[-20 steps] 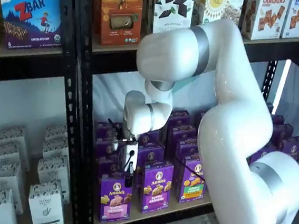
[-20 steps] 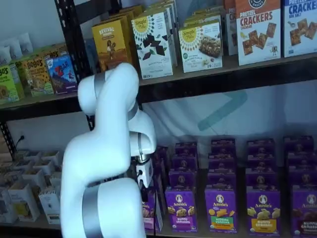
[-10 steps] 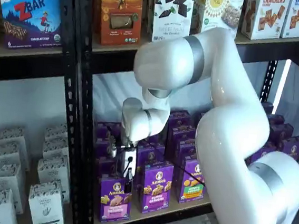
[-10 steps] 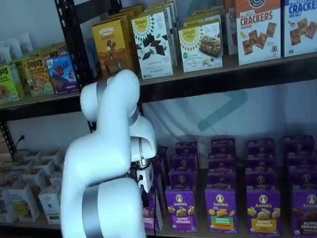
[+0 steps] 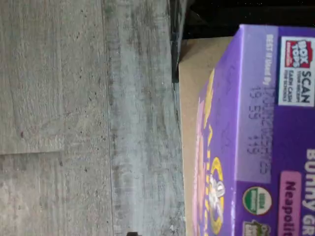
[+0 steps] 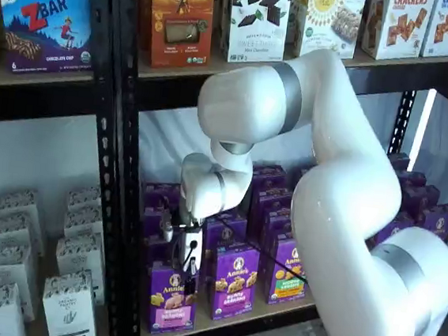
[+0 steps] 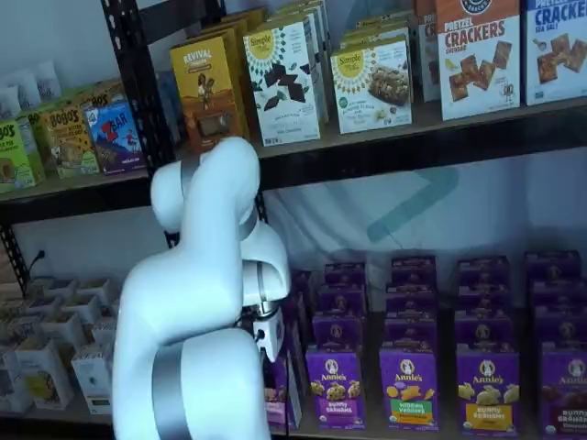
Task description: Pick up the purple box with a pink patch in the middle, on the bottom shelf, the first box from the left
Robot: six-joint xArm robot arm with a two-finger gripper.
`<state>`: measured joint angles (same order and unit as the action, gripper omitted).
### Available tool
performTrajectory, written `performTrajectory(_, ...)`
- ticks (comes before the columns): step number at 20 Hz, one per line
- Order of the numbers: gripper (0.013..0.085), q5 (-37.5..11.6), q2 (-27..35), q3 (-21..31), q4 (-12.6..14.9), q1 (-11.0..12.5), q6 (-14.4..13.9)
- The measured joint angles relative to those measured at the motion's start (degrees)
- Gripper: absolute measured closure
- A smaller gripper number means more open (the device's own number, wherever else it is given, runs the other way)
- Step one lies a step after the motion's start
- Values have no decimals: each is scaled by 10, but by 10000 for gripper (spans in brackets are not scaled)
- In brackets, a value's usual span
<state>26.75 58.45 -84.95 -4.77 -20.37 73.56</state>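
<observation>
The purple box [image 6: 169, 306] with a pink patch stands upright at the left end of the bottom shelf [image 6: 233, 318], at the front of its row. My gripper [image 6: 190, 282] hangs straight down just above and in front of the box's top, its white body over a black finger seen side-on. Nothing is held and the jaws stand open. In a shelf view my arm hides most of the purple box [image 7: 279, 399], with the gripper [image 7: 272, 352] right above it. The wrist view looks down on the purple box [image 5: 266, 147] top, close up, at the tan bottom shelf [image 5: 189, 88] edge.
More purple Annie's boxes [image 6: 234, 282] stand close to the right and behind in rows. A black upright [image 6: 117, 205] borders the bay on the left, with white cartons [image 6: 68, 304] beyond it. The upper shelf [image 6: 392, 69] carries cracker and snack boxes. Grey floor [image 5: 74, 123] lies below.
The gripper has come down a little and edged left, closer to the top of the front-left purple box. The box has not moved.
</observation>
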Motion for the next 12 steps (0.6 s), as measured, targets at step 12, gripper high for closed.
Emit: performTrajectory(12,330,6,5,-6,-6,-1,4)
